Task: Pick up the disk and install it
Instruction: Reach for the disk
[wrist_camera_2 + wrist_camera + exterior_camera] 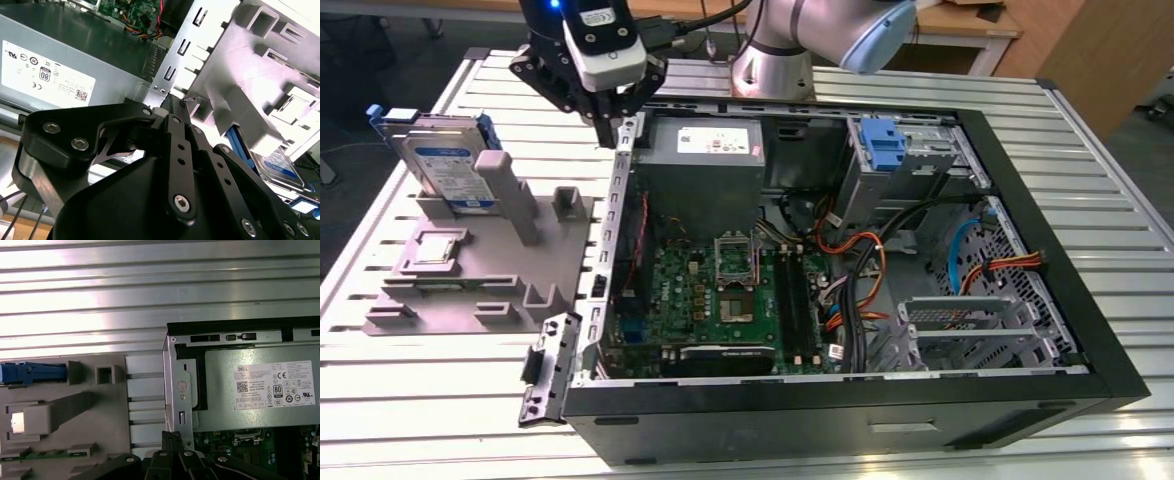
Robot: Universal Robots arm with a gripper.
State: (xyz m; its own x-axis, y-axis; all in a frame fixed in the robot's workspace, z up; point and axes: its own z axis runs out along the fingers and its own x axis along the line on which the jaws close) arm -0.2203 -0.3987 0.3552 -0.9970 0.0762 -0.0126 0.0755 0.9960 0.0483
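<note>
Pickup pending: the gripper [610, 133], jaws together and empty, hovers at the computer case [619, 190] rim — the disk [443, 160], at the exterior view's left, needs them parted.

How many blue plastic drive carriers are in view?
2. One frames the disk, upright in the grey fixture at the exterior view's left; the other, a bare bracket, sits in the open computer case. More may be hidden.
</note>
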